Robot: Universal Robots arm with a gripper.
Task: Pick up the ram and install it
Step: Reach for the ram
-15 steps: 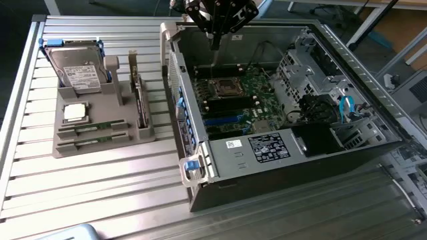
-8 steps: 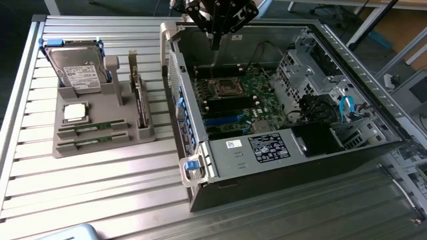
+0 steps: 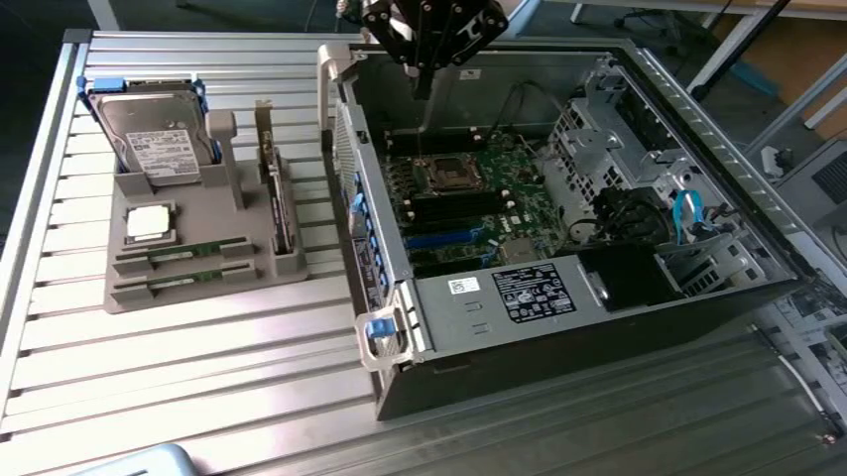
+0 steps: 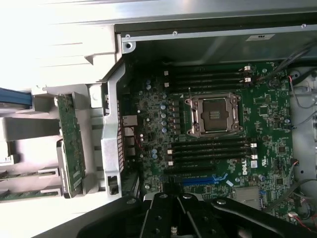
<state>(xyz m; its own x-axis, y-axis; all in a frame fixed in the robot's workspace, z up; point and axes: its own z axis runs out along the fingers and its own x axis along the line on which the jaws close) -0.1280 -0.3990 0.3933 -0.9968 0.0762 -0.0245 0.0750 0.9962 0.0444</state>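
Two ram sticks, thin green strips, lie in slots at the front of a grey holder: one ram stick and a second ram stick just in front of it. Both also appear in the wrist view as ram strips at the picture's edge. My gripper hangs over the inside of the open computer case, far from the holder, shut with nothing in it. Its black body looks down on the green motherboard, with empty black memory slots on both sides of the CPU socket.
The grey holder also carries a hard drive, a square silver CPU chip and an upright expansion card. The case stands at the exterior view's right on a ribbed metal table. Cables and a drive cage crowd the case's far side.
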